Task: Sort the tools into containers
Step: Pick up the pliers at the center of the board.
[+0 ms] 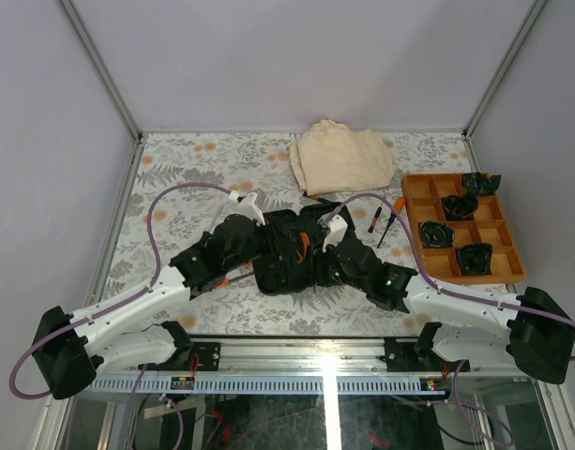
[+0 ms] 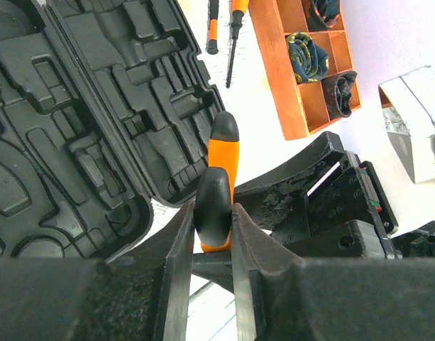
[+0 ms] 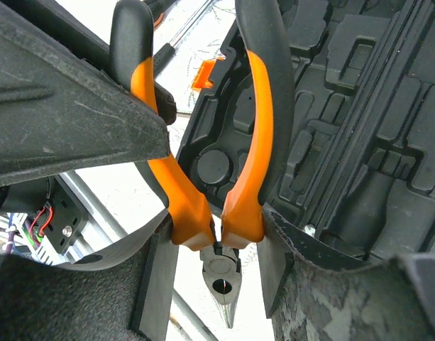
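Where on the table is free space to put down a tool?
Free: the far-left table, bordered by the wall, the beige cloth and the tool case. Crowded: the centre, where the left hand and right hand work at the case, and the gap between case and wooden tray, where two screwdrivers lie.

L arm (image 1: 128, 309): stretched far-right toward centre, wrist low.
L gripper (image 2: 213, 227): jaws narrow, clamped on pliers (image 2: 221, 167) handle.
R arm (image 1: 456, 300): stretched far-left toward centre.
R gripper (image 3: 216, 249): jaws half-wide, squeezing pliers (image 3: 256, 121) handles.

Case (image 1: 283, 272) centre; cloth (image 1: 341, 157) behind; tray (image 1: 420, 188) right; screwdrivers (image 1: 393, 214) between.
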`<state>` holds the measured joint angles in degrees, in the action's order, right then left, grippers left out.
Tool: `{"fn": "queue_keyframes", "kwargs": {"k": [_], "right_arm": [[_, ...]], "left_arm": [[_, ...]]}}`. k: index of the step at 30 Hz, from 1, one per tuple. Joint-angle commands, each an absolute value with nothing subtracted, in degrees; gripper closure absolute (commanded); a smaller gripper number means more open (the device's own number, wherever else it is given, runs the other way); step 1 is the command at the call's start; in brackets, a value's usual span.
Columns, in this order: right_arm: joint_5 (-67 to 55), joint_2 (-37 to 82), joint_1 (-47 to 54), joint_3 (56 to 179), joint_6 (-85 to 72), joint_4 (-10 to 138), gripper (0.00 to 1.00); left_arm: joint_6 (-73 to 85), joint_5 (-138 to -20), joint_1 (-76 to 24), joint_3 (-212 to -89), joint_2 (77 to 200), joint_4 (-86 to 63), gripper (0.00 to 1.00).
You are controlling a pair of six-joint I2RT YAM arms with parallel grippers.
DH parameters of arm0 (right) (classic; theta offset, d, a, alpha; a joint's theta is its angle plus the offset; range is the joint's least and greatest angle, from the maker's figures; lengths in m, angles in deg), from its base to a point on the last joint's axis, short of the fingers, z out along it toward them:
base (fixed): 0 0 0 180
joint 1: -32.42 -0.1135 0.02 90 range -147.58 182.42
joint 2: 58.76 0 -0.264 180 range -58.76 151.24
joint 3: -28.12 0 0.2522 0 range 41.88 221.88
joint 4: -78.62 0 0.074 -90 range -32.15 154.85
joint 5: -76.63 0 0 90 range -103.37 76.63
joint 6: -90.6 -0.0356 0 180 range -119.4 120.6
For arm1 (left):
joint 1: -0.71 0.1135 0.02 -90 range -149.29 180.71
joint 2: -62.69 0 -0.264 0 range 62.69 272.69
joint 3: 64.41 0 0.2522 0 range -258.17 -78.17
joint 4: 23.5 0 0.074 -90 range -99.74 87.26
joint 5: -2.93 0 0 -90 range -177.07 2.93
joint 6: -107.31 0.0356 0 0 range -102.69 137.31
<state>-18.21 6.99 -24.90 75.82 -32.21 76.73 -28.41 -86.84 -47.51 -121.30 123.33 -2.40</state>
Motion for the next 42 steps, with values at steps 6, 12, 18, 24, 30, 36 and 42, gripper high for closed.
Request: {"fn": "queue_keyframes", "kwargs": {"k": [6,12,18,24,30,36,42], "right_arm": [[-25.4,2.8,-23.9,77.6,-29.8,75.1,1.0],[-29.4,0.8,-24.0,77.4,-27.9,74.5,1.0],[-32.0,-2.6,-24.0,74.1,-20.3,79.8,1.0],[-32.9,-6.3,-24.0,70.6,-11.1,86.2,1.0],[-30.3,-8.9,-23.9,71.0,-4.1,85.9,1.0],[-25.6,-10.4,-23.9,72.1,1.7,82.7,1.0],[-20.0,-9.7,-24.0,73.3,8.3,81.3,1.0]], "left_arm": [[-26.2,-84.9,-47.7,-123.9,119.1,-4.9,0.45],[-24.8,-85.7,-47.7,-126.1,117.5,-1.2,0.36],[-23.6,-88.2,-47.6,-127.7,115.7,2.9,0.34],[-21.6,-91.1,-47.6,-129.7,114.4,8.1,0.33],[-20.3,-91.8,-47.7,-130.4,113.5,11.4,0.32],[-19.3,-91.5,-47.7,-131.3,113.4,12.5,0.32],[-18.0,-91.0,-47.7,-132.0,113.4,13.3,0.32]]}}
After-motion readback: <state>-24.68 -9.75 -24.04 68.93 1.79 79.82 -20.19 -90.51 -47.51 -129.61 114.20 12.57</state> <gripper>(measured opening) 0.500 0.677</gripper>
